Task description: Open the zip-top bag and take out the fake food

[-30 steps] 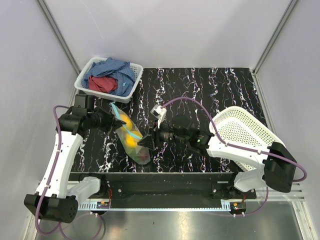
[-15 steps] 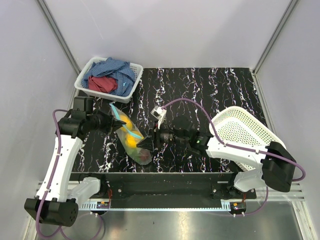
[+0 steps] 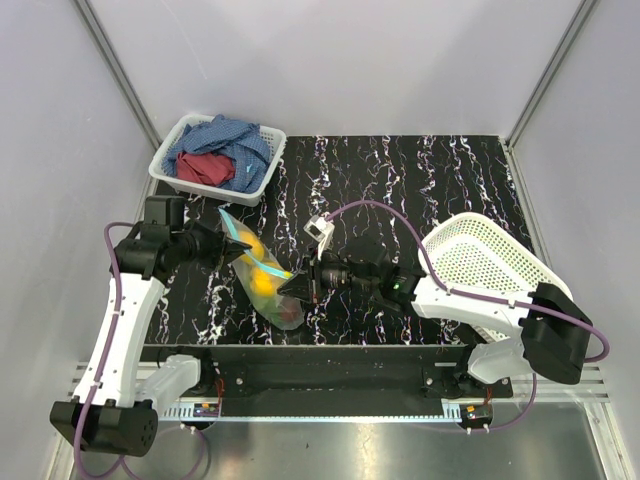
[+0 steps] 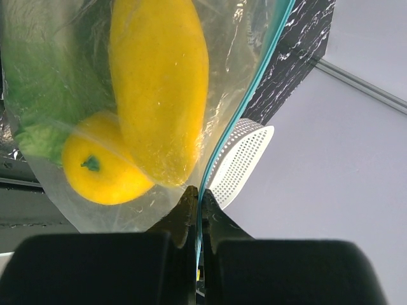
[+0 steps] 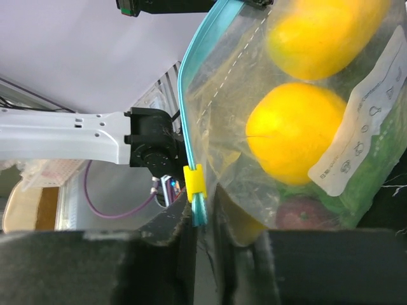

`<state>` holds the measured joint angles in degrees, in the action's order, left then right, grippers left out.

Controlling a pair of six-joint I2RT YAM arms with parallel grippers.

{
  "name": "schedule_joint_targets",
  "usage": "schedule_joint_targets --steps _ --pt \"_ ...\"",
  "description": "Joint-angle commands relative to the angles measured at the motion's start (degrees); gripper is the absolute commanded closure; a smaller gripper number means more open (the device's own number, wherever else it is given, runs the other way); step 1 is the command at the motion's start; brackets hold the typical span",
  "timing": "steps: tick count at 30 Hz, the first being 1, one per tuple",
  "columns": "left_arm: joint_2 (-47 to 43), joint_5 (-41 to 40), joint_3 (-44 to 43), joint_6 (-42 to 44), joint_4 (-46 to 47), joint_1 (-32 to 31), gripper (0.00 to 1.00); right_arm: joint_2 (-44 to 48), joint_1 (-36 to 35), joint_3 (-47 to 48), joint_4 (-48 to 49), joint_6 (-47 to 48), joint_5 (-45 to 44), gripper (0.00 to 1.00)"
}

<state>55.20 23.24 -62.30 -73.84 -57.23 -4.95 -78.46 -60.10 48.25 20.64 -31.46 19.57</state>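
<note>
While left gripper (image 3: 227, 243) pinched the teal strip (image 5: 187, 95) of the zip-top bag (image 3: 262, 280), right gripper (image 3: 294, 288) clamped it beside the yellow slider (image 5: 194, 183); lemons (image 5: 289, 140) inside

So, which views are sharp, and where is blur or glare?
Top view: even light, all sharp, bag small. Left wrist: lemon sharp, faint sheen on the bag, own fingers dark and blurred. Right wrist: zip strip crisp, fingers likewise a dark blur.
</note>
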Motion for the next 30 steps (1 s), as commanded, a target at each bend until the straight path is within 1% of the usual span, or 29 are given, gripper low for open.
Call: schedule_joint_targets --steps 1,2,4,5,6,8,9,11,12,13,14,15,16,18,19,20,21,22,23,25,27,30 --pt "-2.02 4.09 0.08 -0.08 2.83 0.47 1.0 0.76 -0.46 0.79 2.74 -0.71 -1.55 0.96" --pt "-2.2 4.0 -0.01 0.54 2.74 0.47 0.97 1.02 -0.37 1.14 1.34 -0.44 -1.82 1.0" --pt "-2.81 3.39 -0.36 4.04 2.74 0.47 0.83 1.29 -0.46 1.93 -0.33 -0.27 -2.26 1.0" --pt "-3.16 3.21 -0.54 5.97 2.74 0.47 0.72 1.81 -0.46 1.94 -1.47 0.26 -2.17 1.0" --pt "-3.6 2.86 -1.06 10.17 2.74 0.47 0.66 2.16 -0.37 2.02 -2.01 0.44 -1.82 1.0" --pt "-5.18 2.34 -1.68 15.54 2.65 0.47 0.55 2.95 -0.37 2.46 -3.58 1.57 -0.16 1.0" --pt "-5.97 1.9 -2.55 20.62 2.65 0.47 0.47 2.96 -0.46 2.9 -4.99 2.19 0.2 1.0" --pt "-8.17 1.1 -3.61 25.22 2.83 0.38 0.38 2.96 -0.37 5.27 -9.71 4.29 0.99 1.0" --pt "-8.87 2.41 -3.79 29.94 4.92 0.38 0.36 2.87 -0.46 5.97 -11.14 5.09 1.25 1.0" --pt "-9.58 4.68 -3.44 32.16 7.03 0.12 0.36 2.78 -0.37 7.28 -12.46 5.88 1.69 1.0" --pt "-10.63 8.88 -3.09 33.92 9.4 -0.49 0.36 2.61 -0.29 7.82 -14.82 7.54 2.91 1.0" --pt "-11.25 9.79 -2.65 35.94 13.51 -1.72 0.35 2.43 -0.02 8.43 -15.8 8.25 4.15 1.0" --pt "-11.43 9.89 -2.39 36.92 14.68 -4.95 0.35 2.17 0.67 9.57 -16.85 8.69 5.81 1.0" --pt "-10.55 8.76 -2.65 40.68 15.66 -9.0 0.35 1.2 1.56 10.98 -20.19 10.28 10.65 1.0" --pt "-10.12 7.88 -3.34 42.1 15.66 -13.46 0.35 0.85 2.6 12.47 -21.77 10.72 12.14 1.0" --pt "-9.68 6.13 -3.61 43.51 15.66 -15.59 0.36 0.06 3.4 13.18 -24.4 11.24 15.72 1.0" --pt "-9.41 5.68 -3.96 47.0 15.57 -17.44 0.36 -0.29 4.02 13.71 -25.47 11.51 17.76 1.0" --pt "-9.5 5.93 -4.05 48.6 15.66 -19.64 0.35 -0.56 4.54 14.84 -26.52 11.95 19.35 1.0" --pt "-9.67 7.33 -3.97 50.19 15.92 -20.18 0.35 -0.73 5.77 15.2 -28.27 12.3 22.49 1.0" --pt "-9.41 9.88 -3.62 55.02 16.62 -20.89 0.34 -0.73 7.0 15.82 -29.43 12.48 25.59 1.0" --pt "-7.75 15.49 -3.26 59.49 17.59 -20.89 0.34 -0.91 8.24 16.61 -31.18 12.65 29.37 1.0" --pt "-5.2 21.48 -3.26 63.9 17.59 -20.89 0.37 -1.61 8.94 17.75 -33.65 13.36 32.45 1.0"
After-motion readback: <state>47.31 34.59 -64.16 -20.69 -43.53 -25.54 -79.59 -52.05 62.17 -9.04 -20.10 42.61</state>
